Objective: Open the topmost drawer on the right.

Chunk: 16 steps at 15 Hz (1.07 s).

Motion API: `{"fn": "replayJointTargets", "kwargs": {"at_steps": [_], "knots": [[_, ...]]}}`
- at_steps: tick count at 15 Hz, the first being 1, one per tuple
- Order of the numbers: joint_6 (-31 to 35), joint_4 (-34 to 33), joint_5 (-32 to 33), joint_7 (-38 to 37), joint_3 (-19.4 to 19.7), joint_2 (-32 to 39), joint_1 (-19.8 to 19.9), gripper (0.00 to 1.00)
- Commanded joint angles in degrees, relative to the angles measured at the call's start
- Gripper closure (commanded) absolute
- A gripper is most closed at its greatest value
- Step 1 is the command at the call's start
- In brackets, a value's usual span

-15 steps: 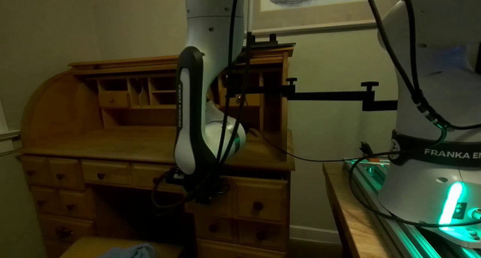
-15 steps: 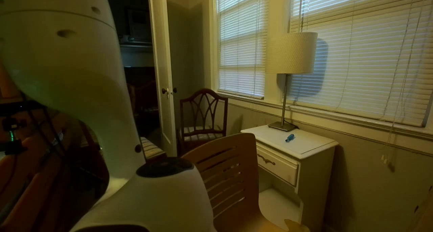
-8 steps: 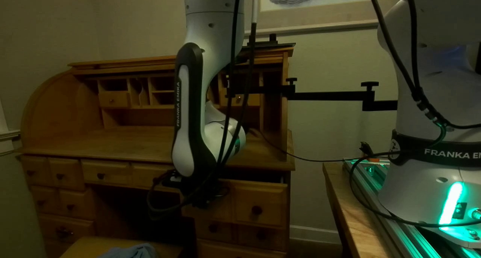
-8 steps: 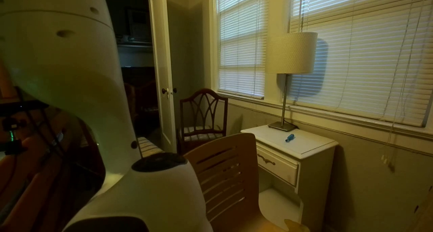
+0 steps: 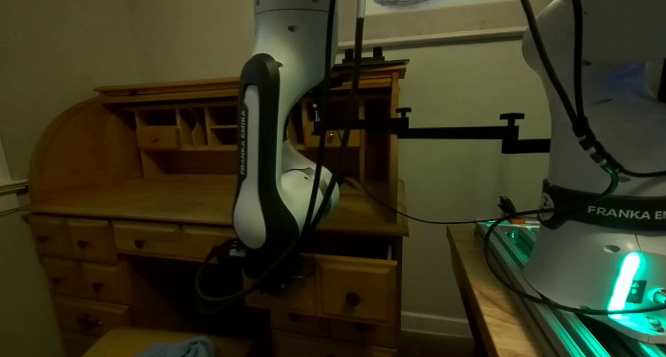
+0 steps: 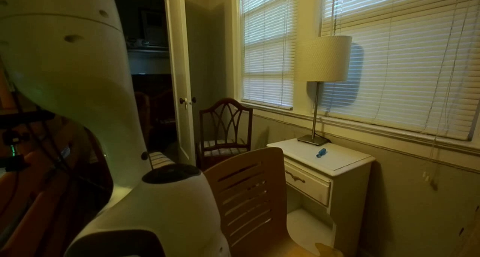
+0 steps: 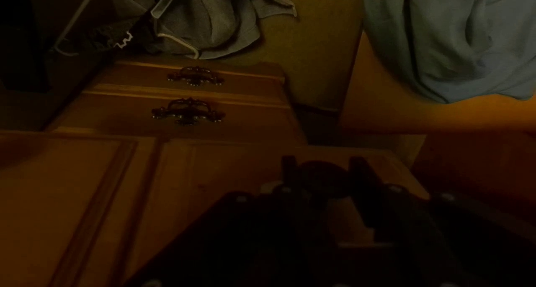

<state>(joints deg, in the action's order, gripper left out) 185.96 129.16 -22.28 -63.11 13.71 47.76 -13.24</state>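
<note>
Closest to me, on the right, stands the robot's white base [image 5: 583,263], a green light [image 5: 624,281] glowing on its side, next to metal rails [image 5: 559,326] that run along a wooden counter [image 5: 491,289]. The arm [image 5: 260,159] fills a good part of both exterior views; in an exterior view it hangs down before the desk [image 5: 156,195], black cables [image 5: 358,39] trailing beside it, its tip too dark there to make out. Low before the knee space is a yellowish seat [image 5: 117,341] with a blue-grey cloth [image 5: 182,346] bunched on it.

In the wrist view, the end effector [image 7: 323,166] has its fingers [image 7: 289,170] drawn in on a round dark knob [image 7: 324,182], one to each side, holding it. That knob belongs to the topmost drawer [image 5: 359,279], the honey-coloured panelled one heading the desk's right-hand stack as I face it. The drawer juts forward, and a black gap shows between its upper edge and the desk above. Its second knob [image 5: 353,298] sits to the right of the arm. The wrist view also catches two more drawer fronts [image 7: 259,119] with ornate dark pulls [image 7: 187,116].

Farther back, a hutch [image 5: 157,138] of pigeonholes rises from the desk, and a framed picture [image 5: 458,13] hangs on the wall [image 5: 447,86] above. Farthest off, in an exterior view, a lamp [image 6: 324,58] stands on a white cabinet [image 6: 348,204], in front of window blinds [image 6: 405,81].
</note>
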Motion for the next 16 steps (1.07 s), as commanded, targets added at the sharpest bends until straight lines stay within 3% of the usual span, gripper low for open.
{"fn": "replayJointTargets", "kwargs": {"at_steps": [1, 16], "knots": [[0.70, 0.67, -1.54, 1.08, -2.94, -1.09, -1.17, 0.90], [1.12, 1.04, -1.46, 1.96, -5.77, -2.15, -3.59, 0.90]]}}
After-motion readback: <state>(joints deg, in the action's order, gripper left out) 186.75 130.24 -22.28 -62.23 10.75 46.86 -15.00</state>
